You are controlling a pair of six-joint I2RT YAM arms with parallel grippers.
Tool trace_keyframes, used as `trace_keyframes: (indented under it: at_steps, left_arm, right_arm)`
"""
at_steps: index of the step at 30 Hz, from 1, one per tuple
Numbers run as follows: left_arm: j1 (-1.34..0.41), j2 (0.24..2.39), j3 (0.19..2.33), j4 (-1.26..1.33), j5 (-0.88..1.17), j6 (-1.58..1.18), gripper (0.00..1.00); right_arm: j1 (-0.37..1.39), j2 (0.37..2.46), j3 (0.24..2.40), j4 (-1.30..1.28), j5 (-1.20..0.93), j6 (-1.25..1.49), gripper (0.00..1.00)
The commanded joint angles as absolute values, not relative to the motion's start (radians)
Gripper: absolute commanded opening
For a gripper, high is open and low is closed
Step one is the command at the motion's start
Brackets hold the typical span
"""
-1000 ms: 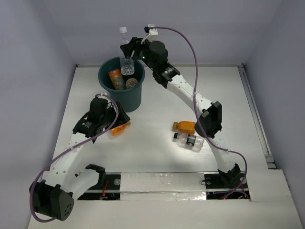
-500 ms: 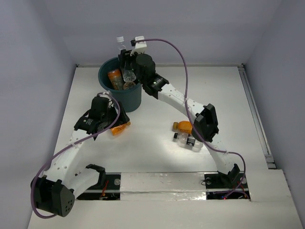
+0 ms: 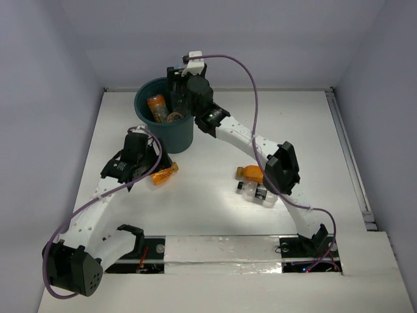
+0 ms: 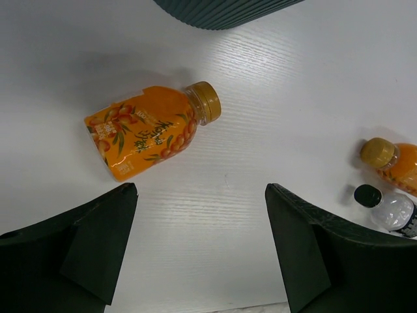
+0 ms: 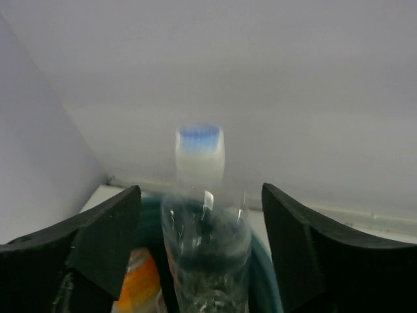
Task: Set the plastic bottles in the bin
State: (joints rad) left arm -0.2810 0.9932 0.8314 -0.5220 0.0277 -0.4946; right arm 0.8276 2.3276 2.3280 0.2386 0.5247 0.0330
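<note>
**Plastic bottles: light, smooth, easy to dent**

One orange bottle (image 4: pixel 146 134) lies on its side on the worktop (image 4: pixel 215 65), just in front of the bin (image 3: pixel 163 134). The left gripper (image 4: pixel 200 192) hangs above it with its fingers wide apart and nothing between them.

I judge this bottle light, thin-walled and slippery. It is round, so it may roll. The fingers should close gently across the middle of the body, over the label. The label shows orange berries, green leaves and dark characters that I cannot read.

Over the bin, the right gripper (image 5: pixel 200 190) also has its fingers apart. A blurred clear bottle (image 5: pixel 205 225) stands between them, white cap up, and seems not pinched.

A second orange bottle (image 3: pixel 156 105) is inside the bin. A third orange bottle (image 3: pixel 251 173) and a dark-capped clear bottle (image 3: pixel 259 192) lie well to the right of the bin.
</note>
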Motion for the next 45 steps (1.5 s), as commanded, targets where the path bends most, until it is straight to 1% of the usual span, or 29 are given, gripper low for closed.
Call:
trace_keyframes:
  at_steps: [1,2,3,9,10,11,13,14,15,16,17,18,19,20,21,23,24,26,27,29,30,31,33,37,41,45]
  left_arm:
    - [-0.278,0.982,0.871,-0.525,-0.026,-0.485,0.78]
    - [-0.278,0.982,0.873,-0.523,-0.029,-0.48,0.78]
    - [-0.278,0.983,0.874,-0.525,-0.037,-0.479,0.78]
    - [-0.278,0.991,0.891,-0.534,-0.035,-0.465,0.79]
    - [-0.278,0.992,0.893,-0.54,-0.034,-0.462,0.78]
    - [-0.278,0.992,0.893,-0.545,-0.029,-0.457,0.77]
    - [-0.278,1.011,0.903,-0.56,-0.017,-0.437,0.76]
    - [-0.278,1.017,0.91,-0.569,-0.017,-0.43,0.75]
    - [-0.278,1.026,0.928,-0.575,-0.023,-0.42,0.74]
    - [-0.29,1.034,0.937,-0.59,-0.029,-0.402,0.7]
    - [-0.299,1.057,0.945,-0.598,-0.037,-0.394,0.69]
    - [-0.308,1.074,0.959,-0.624,-0.047,-0.384,0.69]
    - [-0.33,1.119,0.965,-0.644,-0.06,-0.377,0.68]
    - [-0.343,1.144,0.968,-0.661,-0.069,-0.359,0.68]
    - [-0.359,1.169,0.972,-0.675,-0.099,-0.35,0.68]
    - [-0.415,1.209,0.974,-0.701,-0.153,-0.342,0.7]
    - [-0.416,1.215,0.986,-0.707,-0.163,-0.338,0.71]
    - [-0.428,1.221,1.003,-0.704,-0.192,-0.33,0.73]
    - [-0.428,1.227,1.029,-0.709,-0.218,-0.325,0.74]
    - [-0.437,1.25,1.048,-0.721,-0.241,-0.315,0.76]
    - [-0.437,1.261,1.055,-0.724,-0.241,-0.31,0.77]
    - [-0.437,1.284,1.054,-0.712,-0.229,-0.302,0.79]
    - [-0.437,1.327,1.054,-0.719,-0.201,-0.291,0.81]
    - [-0.446,1.417,1.042,-0.718,-0.183,-0.284,0.83]
    - [-0.446,1.468,1.051,-0.704,-0.179,-0.279,0.85]
    - [-0.446,1.528,1.069,-0.696,-0.186,-0.272,0.86]
  right_arm:
    - [0.867,2.238,2.185,0.343,0.508,0.035,0.83]
    - [0.877,2.209,2.105,0.365,0.499,0.049,0.85]
    - [0.877,2.154,2.071,0.38,0.497,0.049,0.87]
    - [0.897,1.973,1.942,0.394,0.471,0.054,0.88]
    - [0.897,1.91,1.93,0.39,0.463,0.058,0.88]
    - [0.897,1.875,1.919,0.377,0.457,0.078,0.88]
    - [0.897,1.752,1.856,0.359,0.448,0.104,0.81]
    - [0.897,1.705,1.823,0.344,0.427,0.141,0.71]
    - [0.897,1.654,1.781,0.335,0.413,0.161,0.38]
    - [0.897,1.604,1.69,0.325,0.402,0.185,0.21]
    - [0.897,1.501,1.642,0.302,0.393,0.233,0.1]
    - [0.897,1.45,1.591,0.295,0.393,0.253,0.04]
    - [0.897,1.398,1.538,0.29,0.391,0.274,0.03]
    - [0.897,1.297,1.428,0.291,0.393,0.303,0.04]
    - [0.897,1.248,1.376,0.287,0.393,0.313,0.11]
    - [0.897,1.121,1.263,0.238,0.387,0.33,0.2]
    - [0.897,1.082,1.232,0.217,0.376,0.336,0.27]
    - [0.897,1.007,1.177,0.136,0.315,0.362,0.33]
    - [0.897,0.933,1.114,0.112,0.286,0.373,0.42]
    - [0.897,0.864,1.05,0.028,0.258,0.431,0.53]
    - [0.897,0.832,0.99,0.005,0.253,0.452,0.65]
    - [0.897,0.763,0.958,-0.035,0.244,0.472,0.7]
    - [0.897,0.694,0.892,-0.093,0.226,0.535,0.8]
    - [0.897,0.524,0.751,-0.207,0.187,0.626,0.82]
    - [0.897,0.408,0.694,-0.358,0.152,0.679,0.82]
    - [0.897,0.345,0.677,-0.446,0.133,0.706,0.82]
